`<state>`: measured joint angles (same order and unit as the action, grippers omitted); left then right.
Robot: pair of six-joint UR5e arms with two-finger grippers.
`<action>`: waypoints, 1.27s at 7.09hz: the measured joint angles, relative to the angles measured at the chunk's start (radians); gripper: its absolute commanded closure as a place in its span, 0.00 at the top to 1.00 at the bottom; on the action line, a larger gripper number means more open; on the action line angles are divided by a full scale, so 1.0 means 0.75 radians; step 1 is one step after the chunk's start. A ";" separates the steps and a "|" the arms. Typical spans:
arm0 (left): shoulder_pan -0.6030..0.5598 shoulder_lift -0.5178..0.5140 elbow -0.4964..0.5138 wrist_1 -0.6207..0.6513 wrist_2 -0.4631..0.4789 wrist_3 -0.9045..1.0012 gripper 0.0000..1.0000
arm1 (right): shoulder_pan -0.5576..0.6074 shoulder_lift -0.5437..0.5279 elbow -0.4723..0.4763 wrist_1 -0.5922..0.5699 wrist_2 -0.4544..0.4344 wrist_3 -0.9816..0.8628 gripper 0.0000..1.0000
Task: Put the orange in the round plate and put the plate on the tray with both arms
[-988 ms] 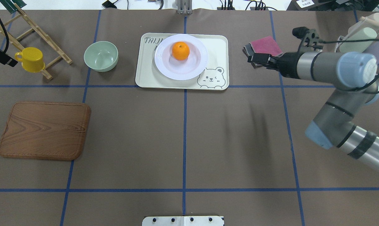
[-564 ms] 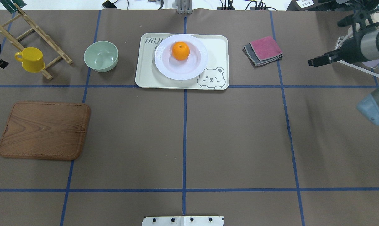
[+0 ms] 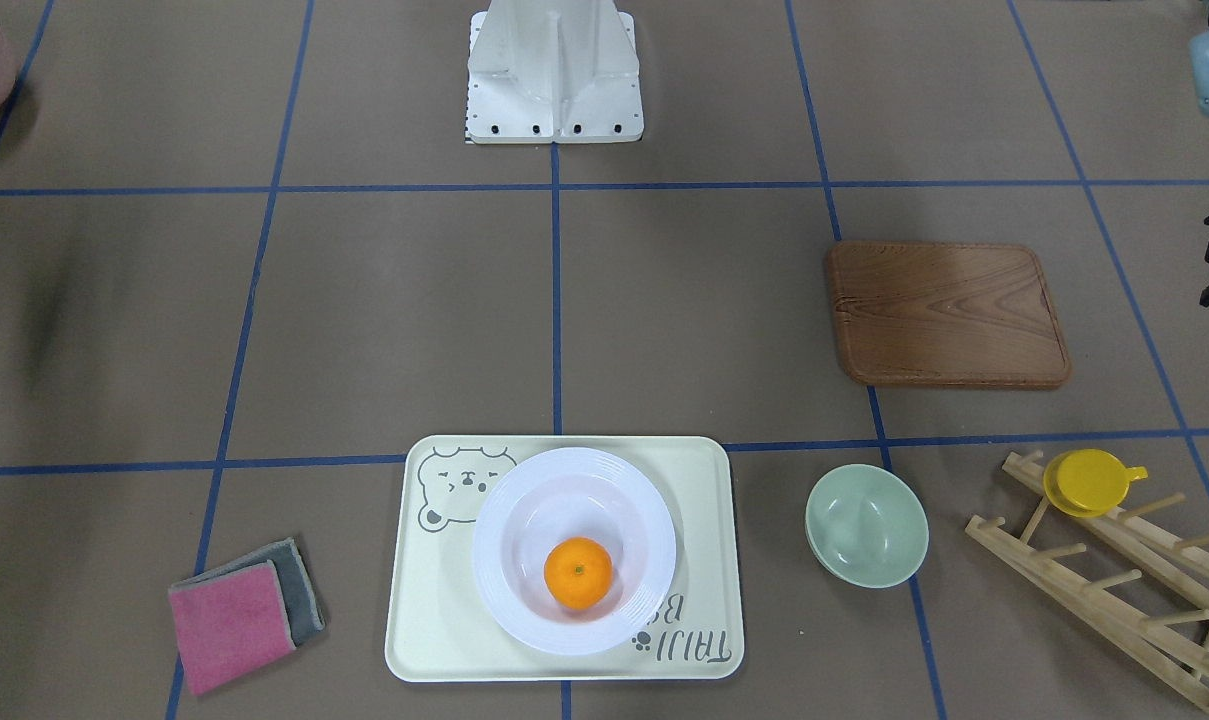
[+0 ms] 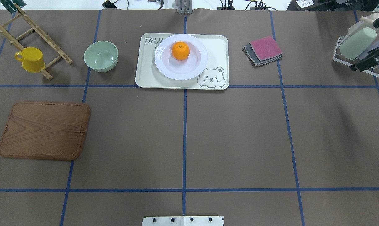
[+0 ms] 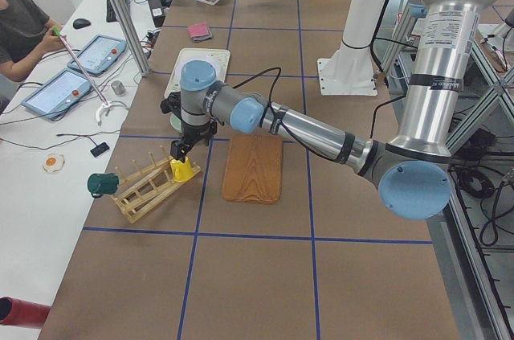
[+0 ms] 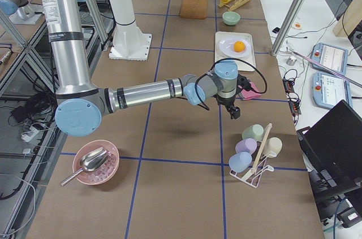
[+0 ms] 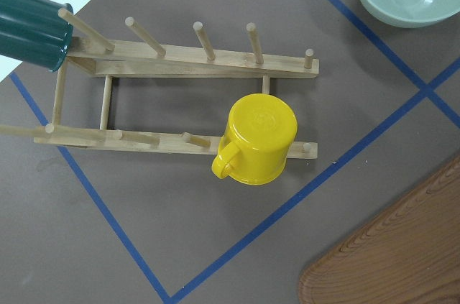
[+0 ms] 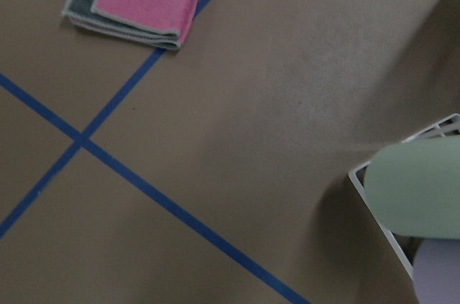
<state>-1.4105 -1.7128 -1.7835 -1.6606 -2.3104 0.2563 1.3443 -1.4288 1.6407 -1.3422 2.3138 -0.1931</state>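
Both arms have pulled outward since a second ago. On the left, the black part beside the yellow cup (image 4: 31,59) is gone from the overhead view. The left end effector (image 5: 183,147) now hangs just above that glossy cup in the left side view, and it is spread wide. The cup sits upturned on a slatted wooden peg rack (image 4: 58,49). Nearer the robot lies a grained brown board (image 4: 45,130) with rounded corners. A smooth pale-green bowl (image 4: 101,56) stands beside the cream rectangular tray (image 4: 217,47), whose lettering is partly covered. The white ribbed round plate (image 4: 180,70) rests on the tray, and the dimpled orange (image 4: 180,51) lies in the plate's well. None of these has shifted. Folded pink and grey cloths (image 4: 264,48), earlier overhung by the right arm, lie uncovered on the brown surface (image 4: 233,135). The right end effector (image 4: 366,62) is cut off at the edge by a white wire rack of pastel cups (image 4: 358,42); it is spread wide too.
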 measured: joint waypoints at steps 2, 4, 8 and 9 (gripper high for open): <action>-0.037 0.003 0.014 0.082 -0.095 0.008 1.00 | 0.098 0.041 0.003 -0.235 0.015 -0.176 0.99; -0.056 0.000 0.044 0.207 -0.107 0.087 1.00 | 0.172 0.039 0.004 -0.295 0.033 -0.212 0.99; -0.076 -0.007 0.143 0.296 -0.097 0.169 1.00 | 0.188 -0.023 0.018 -0.344 0.056 -0.217 0.99; -0.076 -0.012 0.153 0.293 -0.098 0.169 1.00 | 0.186 -0.037 0.035 -0.345 0.056 -0.217 0.99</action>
<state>-1.4675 -1.7220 -1.6688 -1.4408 -2.3839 0.3833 1.4839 -1.4567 1.6670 -1.6010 2.3560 -0.3559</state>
